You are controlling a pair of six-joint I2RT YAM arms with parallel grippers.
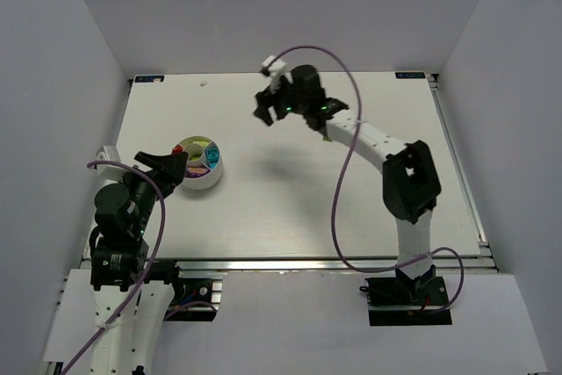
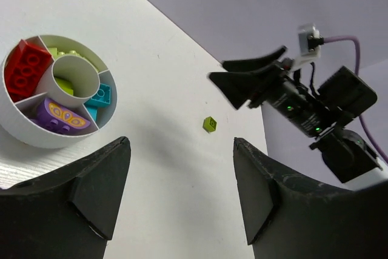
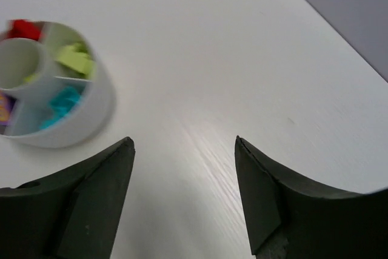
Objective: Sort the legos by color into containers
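Note:
The round white dish (image 2: 36, 139) holds sorted legos: red bricks (image 2: 24, 68), a teal brick (image 2: 100, 95), a purple piece (image 2: 60, 116) and lime pieces (image 2: 68, 86). One lime brick (image 2: 210, 124) lies alone on the table, right of the dish and below my right gripper. My left gripper (image 2: 180, 144) is open and empty, just left of the dish (image 1: 200, 183). My right gripper (image 3: 183, 141) is open with nothing between its fingers and hovers over the far middle of the table (image 1: 263, 107). Its view shows the dish (image 3: 79, 128) off to the left.
White enclosure walls stand on three sides of the table. A small pale speck (image 1: 205, 82) lies near the far edge. The right arm's purple cable (image 1: 338, 208) loops over the table's right half.

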